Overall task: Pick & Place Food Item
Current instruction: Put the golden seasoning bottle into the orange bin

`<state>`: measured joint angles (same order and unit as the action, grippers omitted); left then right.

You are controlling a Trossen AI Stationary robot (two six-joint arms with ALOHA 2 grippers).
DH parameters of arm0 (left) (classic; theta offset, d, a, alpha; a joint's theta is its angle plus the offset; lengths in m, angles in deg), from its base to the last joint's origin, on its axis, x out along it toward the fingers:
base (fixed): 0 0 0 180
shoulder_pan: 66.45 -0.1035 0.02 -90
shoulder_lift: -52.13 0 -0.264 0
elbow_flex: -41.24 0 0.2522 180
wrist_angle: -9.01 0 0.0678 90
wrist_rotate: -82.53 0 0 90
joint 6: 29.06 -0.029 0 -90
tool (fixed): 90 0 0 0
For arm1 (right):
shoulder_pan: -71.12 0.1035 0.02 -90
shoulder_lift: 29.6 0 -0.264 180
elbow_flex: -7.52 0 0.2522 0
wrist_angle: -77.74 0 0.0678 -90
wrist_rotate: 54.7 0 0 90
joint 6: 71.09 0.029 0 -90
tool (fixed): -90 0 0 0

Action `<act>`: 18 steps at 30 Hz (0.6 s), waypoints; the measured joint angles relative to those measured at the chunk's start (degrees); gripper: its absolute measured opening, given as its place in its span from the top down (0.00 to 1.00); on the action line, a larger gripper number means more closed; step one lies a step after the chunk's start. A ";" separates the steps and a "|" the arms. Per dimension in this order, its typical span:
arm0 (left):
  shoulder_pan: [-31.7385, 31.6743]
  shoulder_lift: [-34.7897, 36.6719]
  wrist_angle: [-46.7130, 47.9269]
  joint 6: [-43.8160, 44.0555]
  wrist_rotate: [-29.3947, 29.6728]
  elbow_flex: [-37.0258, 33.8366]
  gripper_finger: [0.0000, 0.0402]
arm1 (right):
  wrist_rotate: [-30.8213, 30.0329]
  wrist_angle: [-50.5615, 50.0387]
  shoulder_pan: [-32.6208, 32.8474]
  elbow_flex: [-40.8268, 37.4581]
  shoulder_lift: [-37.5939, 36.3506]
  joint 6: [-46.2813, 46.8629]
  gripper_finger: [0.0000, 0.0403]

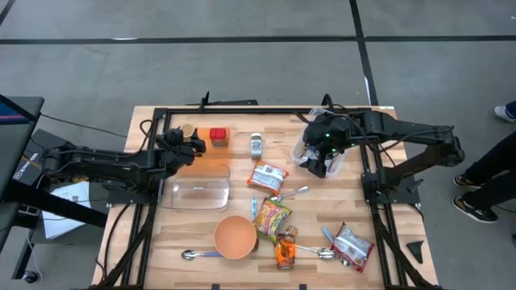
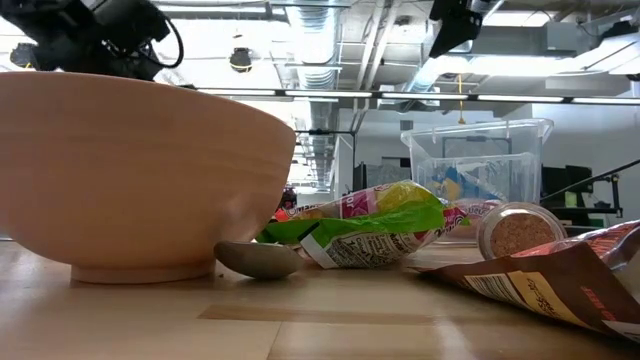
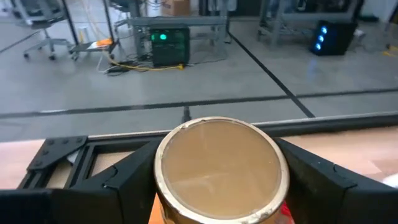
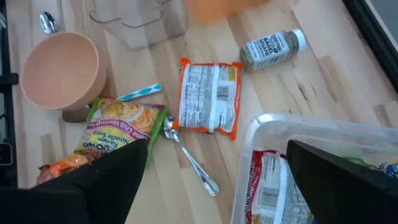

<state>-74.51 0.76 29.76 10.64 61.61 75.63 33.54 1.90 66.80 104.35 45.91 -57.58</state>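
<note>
A: Tin (image 3: 219, 169) sits between your left tool (image 3: 217, 186) fingers, jaws closed on its sides, lifted over the worktop (image 1: 193, 242) far-left corner. Rigid, smooth, probably slippery.

B: Hold mid-wall, then. Right tool (image 1: 321, 157)?

A: Spread wide, empty, hovering above the clear tub (image 4: 323, 134) further off.
</note>
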 joint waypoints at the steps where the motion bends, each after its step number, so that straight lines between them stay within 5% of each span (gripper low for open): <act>1: -0.54 0.02 -1.59 -0.29 -0.02 -0.78 0.33 | 0.00 0.05 0.00 0.00 -0.23 0.08 0.06; 9: -5.42 -1.88 -8.47 -5.36 -5.48 -3.74 0.33 | 0.00 0.92 0.02 0.02 -0.58 0.95 0.06; 18: -9.49 -11.64 -22.86 -12.49 -11.52 -3.74 0.33 | 0.00 0.99 0.02 0.02 -0.56 1.09 0.06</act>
<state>-84.01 -10.88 6.90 -1.85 50.09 71.89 33.54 2.89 66.82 104.37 45.35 -56.49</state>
